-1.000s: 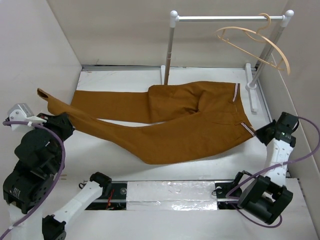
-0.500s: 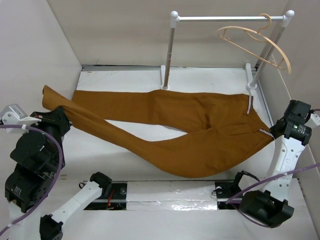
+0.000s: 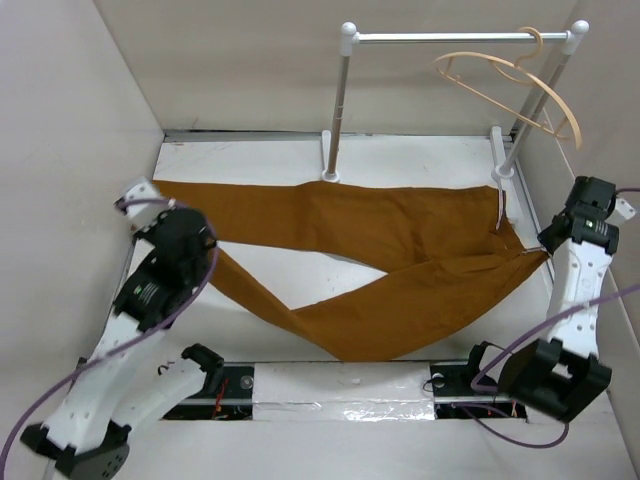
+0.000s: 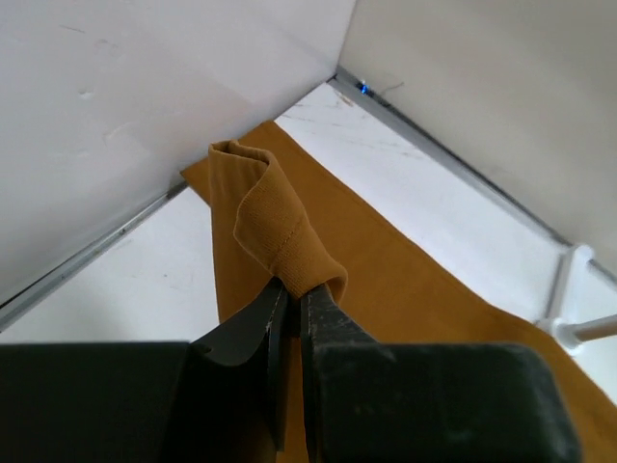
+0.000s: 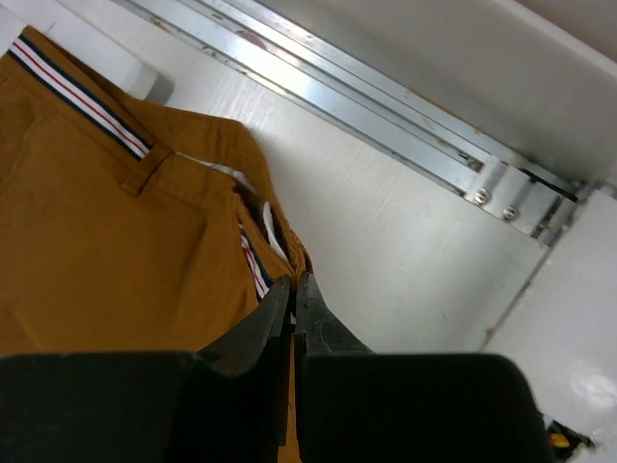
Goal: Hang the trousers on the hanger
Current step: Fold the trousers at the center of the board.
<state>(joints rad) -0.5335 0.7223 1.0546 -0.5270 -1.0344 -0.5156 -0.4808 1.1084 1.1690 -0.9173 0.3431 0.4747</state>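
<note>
Change: my left gripper (image 4: 287, 307) has swung inward from the left wall, taking its leg end along; the near leg now sags in a V.
Trousers (image 3: 400, 260): stretched over the table (image 3: 285, 275) between my two grippers.
Left gripper: clamped on a bunched leg hem.
Right gripper (image 5: 292, 294): pinched shut on the striped waistband.
Hanger (image 3: 548, 92): hooked on the rail stand (image 3: 343, 100), apart from the cloth.

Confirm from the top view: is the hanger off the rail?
No, the hanger hangs by its hook on the rail, bare, with the trousers spread below.
</note>
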